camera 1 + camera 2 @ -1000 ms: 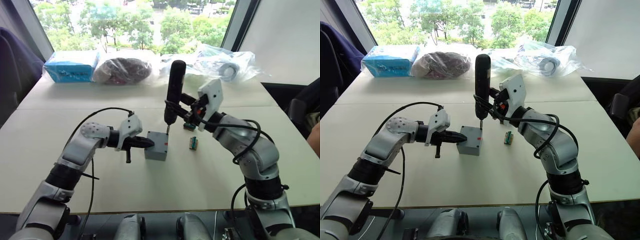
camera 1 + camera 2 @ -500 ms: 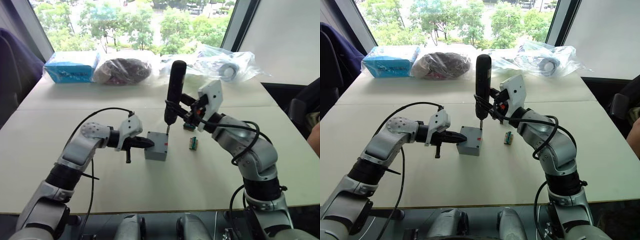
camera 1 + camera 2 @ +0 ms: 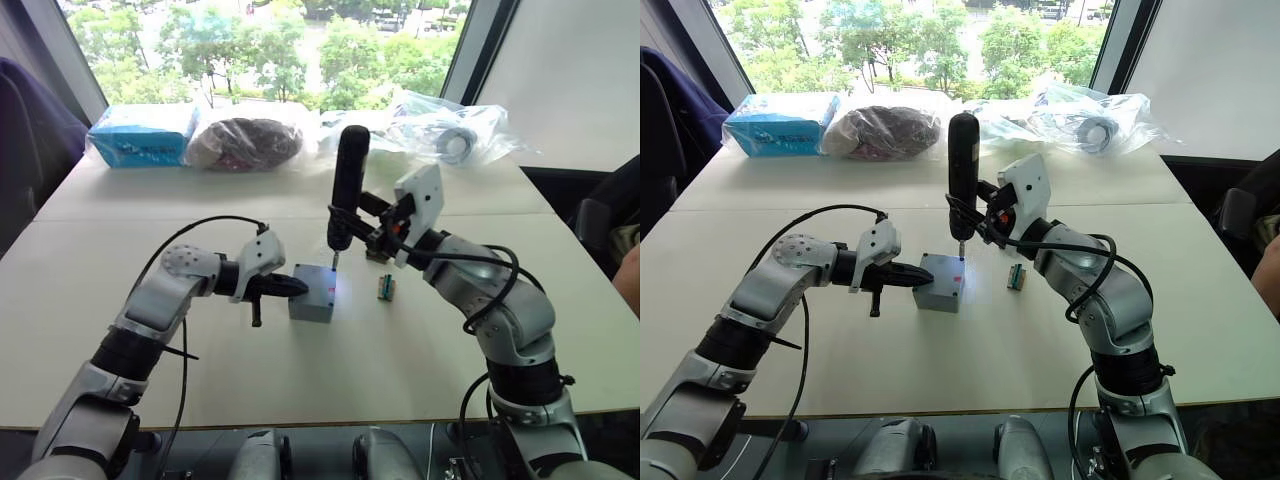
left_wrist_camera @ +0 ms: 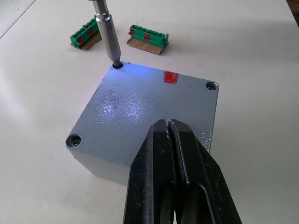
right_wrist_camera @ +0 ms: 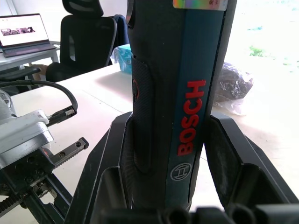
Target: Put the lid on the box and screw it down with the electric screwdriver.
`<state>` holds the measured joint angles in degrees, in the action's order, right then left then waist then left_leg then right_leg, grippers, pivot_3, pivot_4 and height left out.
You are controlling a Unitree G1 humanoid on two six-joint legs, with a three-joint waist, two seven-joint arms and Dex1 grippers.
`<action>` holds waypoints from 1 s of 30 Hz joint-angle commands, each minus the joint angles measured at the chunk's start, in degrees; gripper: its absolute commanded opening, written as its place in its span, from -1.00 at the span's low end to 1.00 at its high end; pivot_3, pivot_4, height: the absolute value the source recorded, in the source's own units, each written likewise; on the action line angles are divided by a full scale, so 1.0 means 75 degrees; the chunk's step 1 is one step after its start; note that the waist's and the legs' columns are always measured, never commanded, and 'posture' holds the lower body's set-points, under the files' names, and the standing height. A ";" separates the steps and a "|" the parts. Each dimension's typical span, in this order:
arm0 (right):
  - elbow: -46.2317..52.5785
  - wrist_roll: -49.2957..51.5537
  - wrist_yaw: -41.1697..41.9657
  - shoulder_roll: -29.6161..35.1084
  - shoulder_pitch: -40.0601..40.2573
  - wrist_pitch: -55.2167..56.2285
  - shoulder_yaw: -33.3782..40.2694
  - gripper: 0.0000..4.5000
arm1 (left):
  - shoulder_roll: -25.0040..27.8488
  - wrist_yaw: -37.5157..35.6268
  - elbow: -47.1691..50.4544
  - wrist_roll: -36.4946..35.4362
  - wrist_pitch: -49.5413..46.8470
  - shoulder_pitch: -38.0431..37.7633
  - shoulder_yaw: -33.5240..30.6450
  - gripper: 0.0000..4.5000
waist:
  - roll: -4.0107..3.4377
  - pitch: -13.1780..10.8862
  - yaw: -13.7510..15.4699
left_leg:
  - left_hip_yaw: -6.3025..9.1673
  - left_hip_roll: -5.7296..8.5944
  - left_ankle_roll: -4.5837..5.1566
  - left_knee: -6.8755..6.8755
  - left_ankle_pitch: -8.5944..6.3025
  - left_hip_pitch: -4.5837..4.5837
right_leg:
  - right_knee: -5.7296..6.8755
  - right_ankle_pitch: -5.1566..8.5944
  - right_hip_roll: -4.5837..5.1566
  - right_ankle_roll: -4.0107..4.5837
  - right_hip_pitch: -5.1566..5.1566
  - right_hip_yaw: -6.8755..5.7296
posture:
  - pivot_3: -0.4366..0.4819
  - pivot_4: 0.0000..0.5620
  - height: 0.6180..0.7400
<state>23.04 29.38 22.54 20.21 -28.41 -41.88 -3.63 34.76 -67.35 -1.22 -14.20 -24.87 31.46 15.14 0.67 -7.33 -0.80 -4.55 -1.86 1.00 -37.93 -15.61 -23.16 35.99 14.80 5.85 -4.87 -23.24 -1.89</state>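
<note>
The grey box (image 3: 311, 304) stands mid-table with the lid (image 4: 149, 107) lying flush on top, a red mark near one edge. My left gripper (image 4: 167, 124) is shut, and its fingertips rest on the lid's near edge from the left. My right gripper (image 3: 354, 218) is shut on the electric screwdriver (image 3: 349, 178), a dark Bosch tool (image 5: 177, 93) that stands upright. Its metal bit (image 4: 108, 33) sits in the lid's far corner screw hole. Blue light from the tip falls on the lid. Two other corner holes are visible.
Two green connector blocks (image 4: 148, 36) (image 4: 85, 34) lie just beyond the box, to the right. A blue carton (image 3: 143, 131) and plastic bags (image 3: 245, 140) (image 3: 450, 128) line the table's far edge. A person's arm (image 3: 630, 275) shows at the right border.
A blue glow now lies on the lid around the bit. Both arms and the box have hardly moved.
</note>
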 commanded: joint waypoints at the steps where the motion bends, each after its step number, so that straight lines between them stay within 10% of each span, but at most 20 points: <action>1: -0.0587 -0.0327 0.0061 0.0151 0.0601 -0.0627 -0.0650 -0.14 | 0.0032 0.0023 -0.0057 0.0196 -0.0064 -0.0126 0.0174 -1.00 | 0.0000 0.0000 -0.0002 | 0.0000 0.0000 0.0000 0.0002 0.0000 0.0000 | -0.0002 0.0000 0.0003 0.0001 -0.0001 0.0000 | -0.05 -0.47 1.00; 21: -0.0452 -0.0360 0.0032 0.0219 0.0357 -0.0614 -0.0375 -0.14 | -0.0015 0.0013 -0.0147 0.0215 0.0015 -0.0151 0.0216 -1.00 | -0.0035 0.0034 -0.0015 | -0.0003 0.0009 -0.0029 0.0115 -0.0006 0.0002 | -0.0121 -0.0024 0.0023 0.0042 -0.0004 -0.0002 | -0.05 -0.47 1.00; 30: 0.0180 0.0733 0.0197 0.0321 -0.1318 -0.0805 0.0872 -0.14 | 0.0008 -0.0012 -0.0176 0.0278 0.0088 -0.0351 0.0302 -1.00 | -0.0077 -0.0028 -0.0002 | -0.0004 0.0026 -0.0020 0.0116 0.0000 -0.0033 | -0.0121 -0.0025 0.0040 0.0043 -0.0039 -0.0002 | -0.05 -0.47 1.00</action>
<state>22.66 32.15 23.88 22.06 -34.66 -47.41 -1.41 34.31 -67.42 -0.91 -14.23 -23.15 30.74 14.97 0.09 -7.54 -0.82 -4.59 -1.63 0.90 -37.06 -15.58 -23.48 35.09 14.61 6.18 -4.55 -23.60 -1.91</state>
